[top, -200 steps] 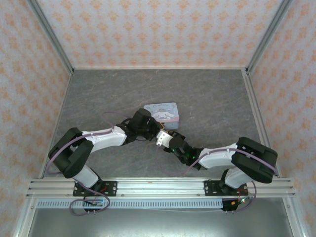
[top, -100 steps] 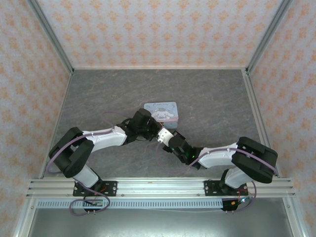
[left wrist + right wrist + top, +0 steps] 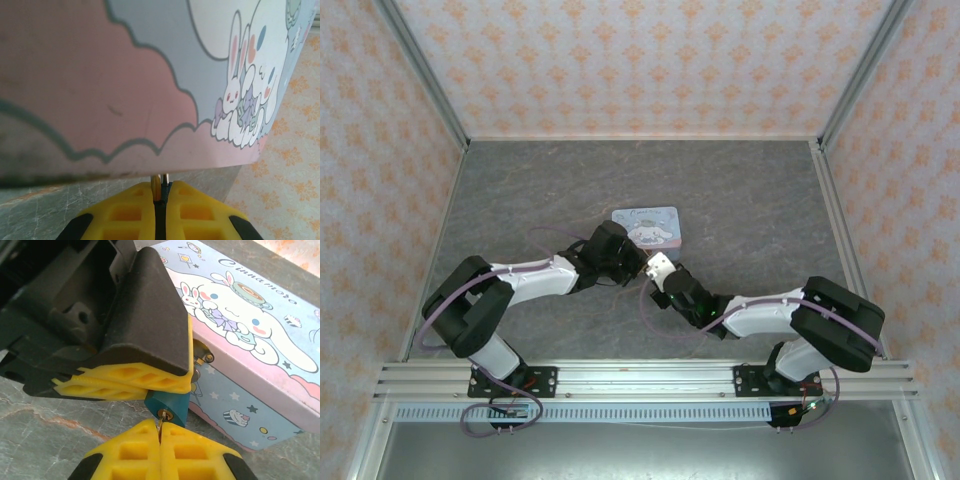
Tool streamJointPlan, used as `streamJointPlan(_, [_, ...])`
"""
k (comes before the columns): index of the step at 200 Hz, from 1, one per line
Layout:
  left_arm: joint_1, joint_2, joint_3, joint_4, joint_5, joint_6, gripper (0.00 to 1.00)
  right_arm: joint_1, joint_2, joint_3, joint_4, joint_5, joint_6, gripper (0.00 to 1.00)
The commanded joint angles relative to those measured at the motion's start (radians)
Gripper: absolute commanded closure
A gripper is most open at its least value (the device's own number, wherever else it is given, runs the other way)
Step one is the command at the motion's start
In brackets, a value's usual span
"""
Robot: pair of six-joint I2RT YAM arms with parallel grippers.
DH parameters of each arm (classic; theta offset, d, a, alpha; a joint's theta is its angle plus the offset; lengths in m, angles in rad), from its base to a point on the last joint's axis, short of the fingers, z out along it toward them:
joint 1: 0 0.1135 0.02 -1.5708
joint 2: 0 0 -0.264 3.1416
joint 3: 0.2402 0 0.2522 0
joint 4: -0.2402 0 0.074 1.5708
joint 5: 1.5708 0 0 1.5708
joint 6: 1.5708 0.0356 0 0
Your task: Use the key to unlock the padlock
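Grey marbled tabletop (image 3: pixel 750 200) inside orange-patterned wallpaper walls (image 3: pixel 640 60). Overhead I get the Cinnamoroll tin (image 3: pixel 645 224) mid-table, with bare surface out to every edge. The right wrist camera gives me what overhead can't. My right pincer (image 3: pixel 160 440) is pressed together on the key (image 3: pixel 160 426), and the key's tip meets the keyhole of the teal padlock (image 3: pixel 167 405) directly ahead of it. My left pincer (image 3: pixel 172 382) is clamped on the padlock from above, hard against the tin's side. On the left wrist camera the tin wall looms just beyond those yellow fingers (image 3: pixel 125 215), which pinch a thin metal sliver between them.
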Motion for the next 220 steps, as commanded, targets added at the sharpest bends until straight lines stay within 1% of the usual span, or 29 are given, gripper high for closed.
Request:
streamJointPlan(1, [-0.025,0.01,0.014,0.028,0.027,-0.008,1.0,-0.018,0.003,0.028,0.019,-0.024,0.126,1.0])
streamJointPlan(61, [-0.03,0.027,0.007,0.039,0.022,-0.005,1.0,-0.033,0.044,0.014,0.041,-0.059,0.257,1.0])
streamJointPlan(96, [-0.03,0.036,-0.007,0.061,0.027,0.006,0.86,-0.035,0.072,0.003,0.068,-0.043,0.308,1.0])
streamJointPlan(107, [-0.03,0.037,-0.01,0.054,0.024,0.009,0.85,-0.034,0.073,0.003,0.067,-0.038,0.315,1.0])
streamJointPlan(123, [-0.029,0.035,-0.017,0.045,0.019,0.016,0.81,-0.035,0.076,0.006,0.061,-0.031,0.325,1.0])
streamJointPlan(136, [-0.029,0.027,-0.025,0.046,0.018,0.02,0.75,-0.035,0.078,0.005,0.061,-0.03,0.331,1.0])
streamJointPlan(156, [-0.027,0.001,-0.036,0.047,0.013,0.044,0.61,-0.035,0.08,0.002,0.067,-0.04,0.345,1.0])
streamJointPlan(185, [-0.02,-0.06,-0.041,-0.021,-0.014,0.093,0.44,-0.036,0.083,-0.007,0.087,-0.057,0.374,1.0])
streamJointPlan(220, [0.013,-0.161,-0.045,-0.114,-0.05,0.164,0.29,-0.042,0.083,-0.026,0.131,-0.088,0.421,1.0])
